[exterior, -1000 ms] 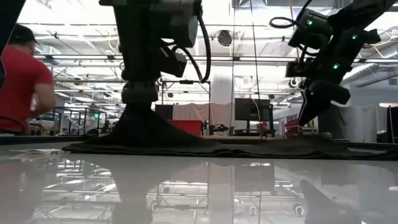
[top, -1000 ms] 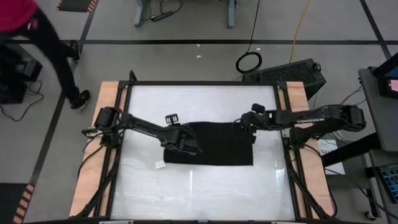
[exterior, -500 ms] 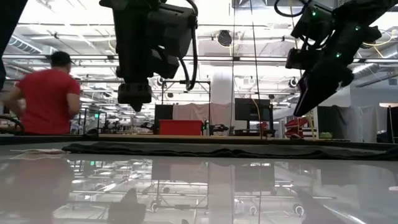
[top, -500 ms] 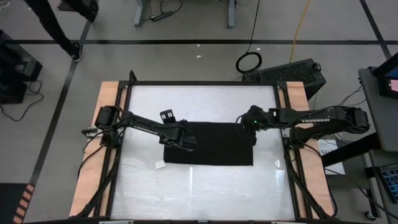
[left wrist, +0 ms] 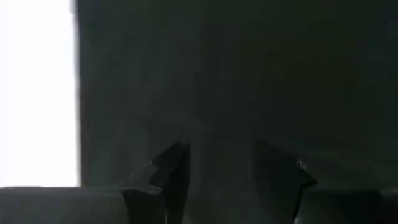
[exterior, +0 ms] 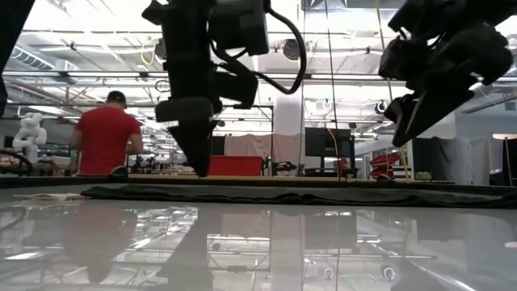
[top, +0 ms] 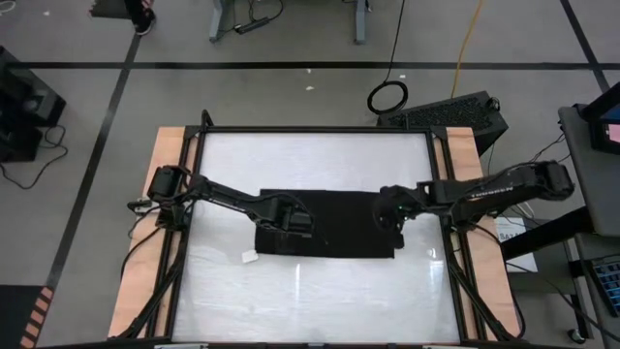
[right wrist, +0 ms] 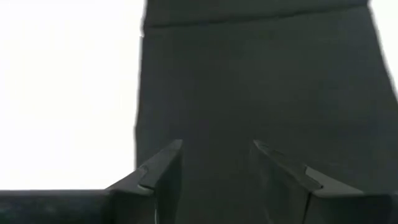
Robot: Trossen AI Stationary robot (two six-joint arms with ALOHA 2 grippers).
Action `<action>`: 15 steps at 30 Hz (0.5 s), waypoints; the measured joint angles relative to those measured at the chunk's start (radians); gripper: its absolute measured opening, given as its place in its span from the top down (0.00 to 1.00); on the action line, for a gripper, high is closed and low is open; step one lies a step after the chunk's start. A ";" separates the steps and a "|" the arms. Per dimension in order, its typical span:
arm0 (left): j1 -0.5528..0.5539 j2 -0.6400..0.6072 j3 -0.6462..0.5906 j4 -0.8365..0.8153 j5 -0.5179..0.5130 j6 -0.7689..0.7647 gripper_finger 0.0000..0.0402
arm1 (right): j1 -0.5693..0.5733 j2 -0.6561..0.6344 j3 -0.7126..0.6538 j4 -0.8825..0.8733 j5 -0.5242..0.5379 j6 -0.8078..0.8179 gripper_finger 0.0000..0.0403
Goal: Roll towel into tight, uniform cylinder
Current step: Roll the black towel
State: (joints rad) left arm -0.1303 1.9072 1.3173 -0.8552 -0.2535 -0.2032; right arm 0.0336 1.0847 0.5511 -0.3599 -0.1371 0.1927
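The black towel [top: 339,233] lies flat on the white table, a small white tag [top: 249,257] at its near left corner. In the low view the towel [exterior: 323,194] is a thin dark strip. My left gripper [top: 298,223] points down over the towel's left part, open, its tips low at the cloth [exterior: 198,166]. In the left wrist view [left wrist: 224,174] the towel [left wrist: 249,74] fills the picture between the fingers. My right gripper [top: 392,215] is open over the towel's right part, well above it [exterior: 408,129]. In the right wrist view [right wrist: 217,168] the towel [right wrist: 261,87] lies below it. My left gripper has its open fingers [left wrist: 168,171] pointing down at the towel's left part [left wrist: 221,143]. I cannot tell whether the fingertips touch the cloth.
The glossy white table top [top: 310,155] has bare room on the far and near sides of the towel. Wooden strips [top: 170,155] run along both table sides. A person in a red shirt [exterior: 105,137] stands in the room beyond the table.
My left gripper held the towel's left part lifted in a peak and let it go; the towel fell flat. The gripper has since come down to the cloth again, a little toward the table's right. My right gripper has gone toward the near edge over the towel's right part.
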 joint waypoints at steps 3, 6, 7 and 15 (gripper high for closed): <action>0.000 0.000 -0.029 0.035 0.068 0.011 0.60 | 0.049 0.000 -0.030 0.048 0.000 0.041 0.56; 0.000 0.000 -0.051 0.072 0.078 0.007 0.60 | 0.087 0.002 -0.061 0.085 0.000 0.074 0.56; 0.000 0.000 -0.056 0.078 0.079 0.004 0.60 | 0.095 0.006 -0.073 0.104 0.001 0.083 0.56; 0.001 0.000 -0.097 0.150 0.141 0.001 0.60 | 0.137 0.143 -0.126 0.233 0.012 0.136 0.56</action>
State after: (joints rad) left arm -0.1291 1.9072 1.2202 -0.7053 -0.1128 -0.2026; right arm 0.1704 1.2275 0.4256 -0.1274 -0.1254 0.3290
